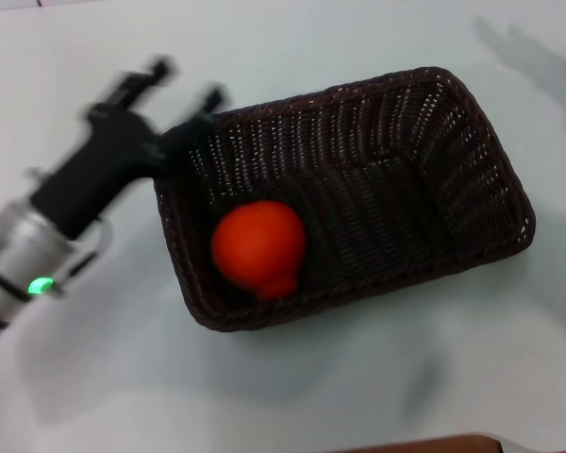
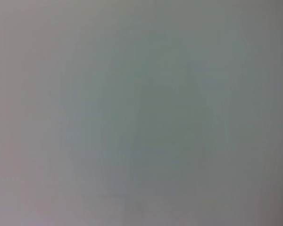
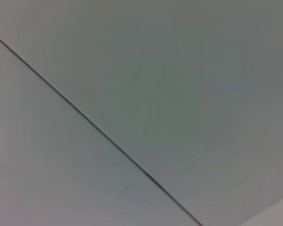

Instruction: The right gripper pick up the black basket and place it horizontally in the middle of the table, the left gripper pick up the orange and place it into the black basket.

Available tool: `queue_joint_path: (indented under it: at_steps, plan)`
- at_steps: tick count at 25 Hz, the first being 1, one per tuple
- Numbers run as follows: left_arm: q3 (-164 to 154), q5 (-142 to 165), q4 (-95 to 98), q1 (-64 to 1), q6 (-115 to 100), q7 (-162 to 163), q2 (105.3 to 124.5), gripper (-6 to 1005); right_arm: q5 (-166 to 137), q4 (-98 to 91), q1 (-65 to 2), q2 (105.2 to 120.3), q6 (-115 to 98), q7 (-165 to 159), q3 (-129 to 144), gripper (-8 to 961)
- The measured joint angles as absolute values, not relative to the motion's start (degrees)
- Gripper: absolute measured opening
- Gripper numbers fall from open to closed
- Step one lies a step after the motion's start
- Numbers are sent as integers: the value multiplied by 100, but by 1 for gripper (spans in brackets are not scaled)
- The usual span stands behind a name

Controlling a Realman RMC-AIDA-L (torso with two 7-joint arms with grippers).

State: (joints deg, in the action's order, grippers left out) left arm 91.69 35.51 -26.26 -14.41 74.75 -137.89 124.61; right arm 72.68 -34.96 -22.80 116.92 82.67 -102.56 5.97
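The black basket (image 1: 424,179) lies on the white table (image 1: 292,396) in the head view, its long side running roughly left to right. The orange (image 1: 258,247) rests inside it, at its left end. My left gripper (image 1: 184,83) is open and empty, blurred, just left of and beyond the basket's left rim. Its black forearm, silver wrist and green light reach in from the left edge. My right gripper is out of view. The wrist views show only bare pale surface.
A thin dark seam (image 3: 94,125) crosses the pale surface in the right wrist view. A brown edge (image 1: 424,445) shows at the bottom of the head view.
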Motion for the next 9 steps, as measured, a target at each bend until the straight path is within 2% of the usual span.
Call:
queue_joint_path:
  at_steps: [6, 9]
  plan:
    - [10462, 2151, -1453, -1478, 7438, -14507, 12449, 889, 8666, -2765, -2073, 11931, 8100, -8101, 553, 627]
    - [11136, 1963, -1215, -1403, 7440, -14611, 12445, 889, 9415, -1975, -2012, 11945, 8117, -6593, 391, 627]
